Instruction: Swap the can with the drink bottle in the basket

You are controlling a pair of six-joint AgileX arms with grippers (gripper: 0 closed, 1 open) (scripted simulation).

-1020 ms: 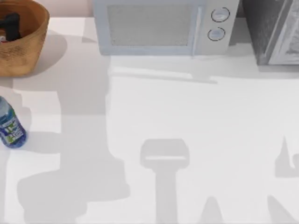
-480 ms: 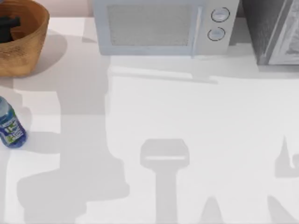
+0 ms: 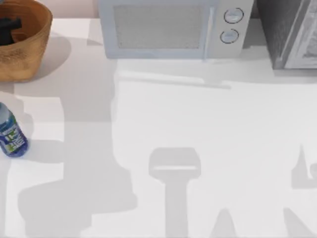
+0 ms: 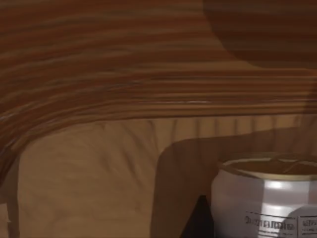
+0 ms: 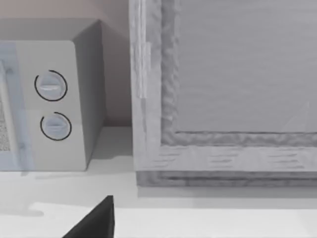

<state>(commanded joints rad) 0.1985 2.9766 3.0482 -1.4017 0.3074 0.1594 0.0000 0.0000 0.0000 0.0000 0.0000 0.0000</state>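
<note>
White surface (image 3: 198, 114) | back-left corner: left gripper (image 3: 10, 27) has edged left inside the basket (image 3: 34, 44), close by the can (image 4: 267, 198) — jaws' state can't be told, pickup pending | left edge: drink bottle (image 3: 11, 136) upright, unmoved — waiting | right arm parked, facing back-right corner.

**Item count at the counter**

I count one basket (image 3: 29, 47), set at the counter's (image 3: 198, 124) far left corner. One can (image 4: 265, 198) stands inside it, seen from the left wrist view against the ribbed wall. One drink bottle (image 3: 11, 135) stands on the counter at the left edge. I count one microwave (image 3: 173, 27) along the back, carrying two round dials (image 3: 233, 16). One grey cabinet (image 3: 292, 32) stands to its right. One dark hand (image 3: 9, 27) sits within the basket.
</note>
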